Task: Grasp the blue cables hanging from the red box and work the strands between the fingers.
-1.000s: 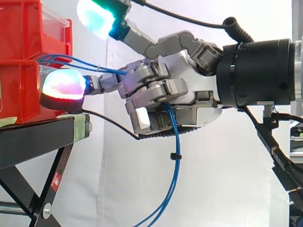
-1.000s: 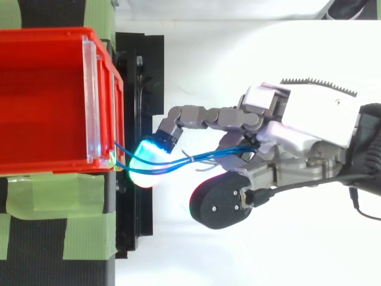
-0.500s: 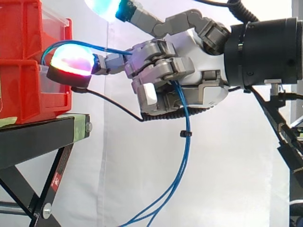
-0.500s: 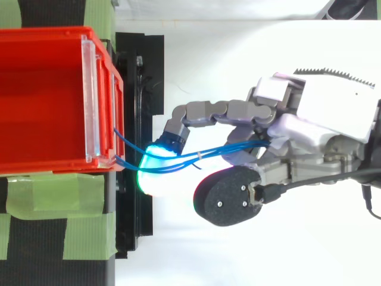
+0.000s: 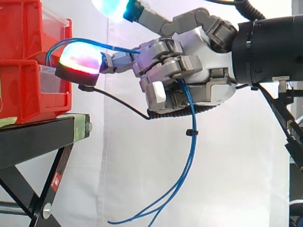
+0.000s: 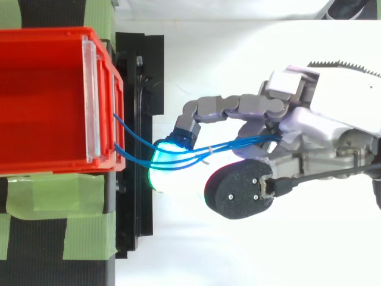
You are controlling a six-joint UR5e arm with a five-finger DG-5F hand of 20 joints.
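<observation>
White curtain (image 5: 142,165) closes the scene at the back. Nearest in side view is the grey-and-white robot hand (image 5: 208,71), coming in from the right w/ most fingers curled tight toward the palm. The thin blue cables (image 5: 191,156) pass inside this curl, so the hand is closed around the strands. Below the palm the cables hang free in a long curve, w/ a small black tie (image 5: 191,133) round them, and the loose ends reach nearly the bottom edge. One finger is stretched to the left, its pad (image 5: 80,59) glowing red and cyan, and the strands arc over this pad. Another finger points up and left, pad glowing cyan. In top view the cables run from the hand (image 6: 321,128) to the front of the red plastic bin (image 6: 41,101), just beside its clear front panel (image 6: 89,101). Side view shows two such bins stacked. They sit on a black metal stand (image 5: 33,142), w/ strips of green tape (image 6: 53,190) on it.
</observation>
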